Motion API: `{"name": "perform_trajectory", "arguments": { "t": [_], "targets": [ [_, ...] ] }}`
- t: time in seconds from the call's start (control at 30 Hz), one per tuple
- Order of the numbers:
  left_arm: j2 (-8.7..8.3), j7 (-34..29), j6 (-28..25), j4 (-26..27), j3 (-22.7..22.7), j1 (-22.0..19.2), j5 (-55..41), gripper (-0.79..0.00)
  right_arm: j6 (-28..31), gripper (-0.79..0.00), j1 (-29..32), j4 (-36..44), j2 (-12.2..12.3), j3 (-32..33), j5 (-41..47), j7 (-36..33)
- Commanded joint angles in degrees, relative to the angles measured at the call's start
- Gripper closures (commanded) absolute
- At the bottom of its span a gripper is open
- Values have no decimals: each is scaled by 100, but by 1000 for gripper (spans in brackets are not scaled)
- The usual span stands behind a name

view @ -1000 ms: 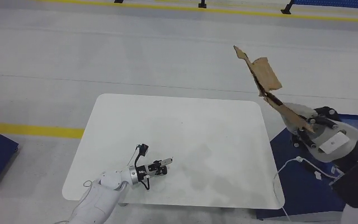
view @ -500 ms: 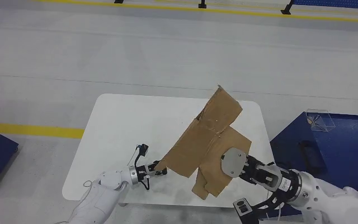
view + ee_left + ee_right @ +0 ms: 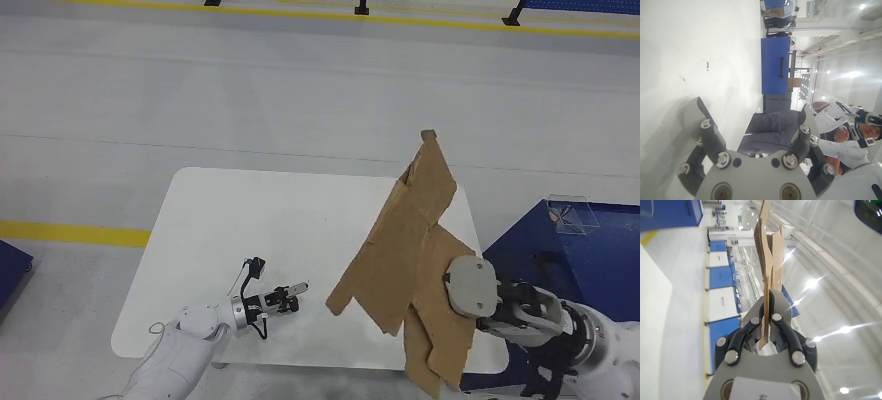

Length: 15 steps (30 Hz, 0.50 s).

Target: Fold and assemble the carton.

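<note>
- Top view: a white table with rounded corners (image 3: 280, 230) stands on a pale grey floor.
- A flat, unfolded brown cardboard carton (image 3: 400, 250) is held in the air over the right side of the table. It is tilted, with one narrow end up toward the far edge and the other end hanging past the near right corner.
- The left gripper (image 3: 290, 296), dark and slim, sits low over the near-left part of the table. It points toward the carton's lowest left corner, near it but apart.
- Left wrist view: the left gripper's jaws are spread wide with nothing between them. The bare white tabletop lies under one finger. Beyond the table's edge stands a blue panel with a black handle (image 3: 775, 66).
- Right wrist view: the right gripper (image 3: 768, 294) has its jaws pressed together on the carton, pinching the board close to its edge.
- The carton is seen edge-on here, rising straight away from the fingers. Its layers splay slightly apart farther out.
- The white table shows off to one side, well apart from the gripper.
</note>
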<state>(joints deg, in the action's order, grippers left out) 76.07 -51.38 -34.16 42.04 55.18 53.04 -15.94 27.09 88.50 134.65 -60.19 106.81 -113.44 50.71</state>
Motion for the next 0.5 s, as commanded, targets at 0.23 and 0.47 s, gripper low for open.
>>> {"name": "perform_trajectory", "arguments": {
  "t": [0.23, 0.47],
  "targets": [
    [0, 0, 0, 0, 0, 0, 0, -785, 3091, 0, 949, -2, 204, -782, 6269, -3074],
    [0, 0, 0, 0, 0, 0, 0, -785, 2801, 0, 1146, -1137, 423, -1634, 9182, -5056]
  ]
}}
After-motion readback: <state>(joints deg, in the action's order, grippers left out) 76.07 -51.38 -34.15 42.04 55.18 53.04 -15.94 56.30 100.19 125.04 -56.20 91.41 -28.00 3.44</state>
